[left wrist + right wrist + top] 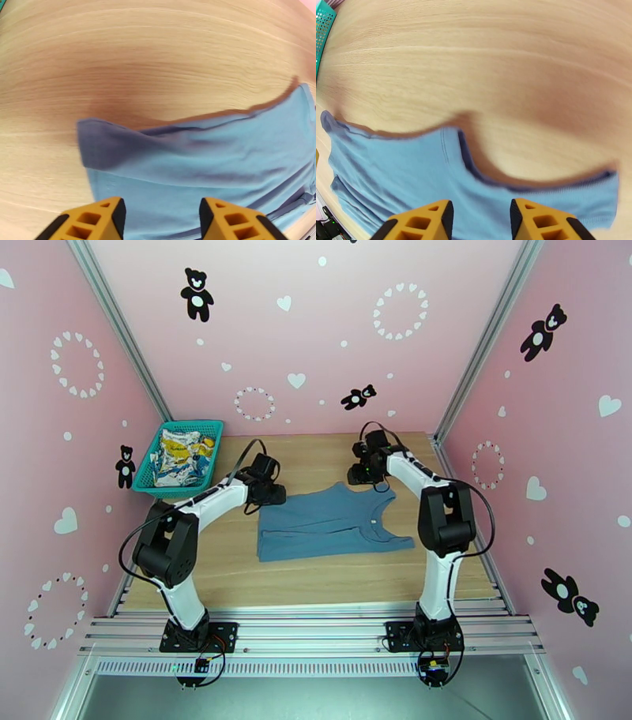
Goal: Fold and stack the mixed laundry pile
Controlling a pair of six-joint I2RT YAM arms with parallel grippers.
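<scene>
- The tank top (328, 520) lies spread flat in the middle of the counter (316, 575), between the two arms. Its hem is toward the left and its straps toward the right.
- The left arm (209, 504) reaches in over the far left corner of the top, at the hem.
- The left fingers (100, 221) are spread apart, with blue cloth (205, 169) showing in the gap between them. They pinch nothing that I can see.
- The right arm (426, 477) bends in toward the far strap of the top.
- The right fingers (424, 223) are also spread, set over the top (403, 177) just beside the curved armhole.
- From both wrists the far edge of the top looks blurred, with a dark shadow on the wood behind it.
- The white cloth (180, 455), printed in yellow and blue, lies crumpled in the teal basket (148, 485).
- The basket stands at the far left corner of the counter, well apart from the top.
</scene>
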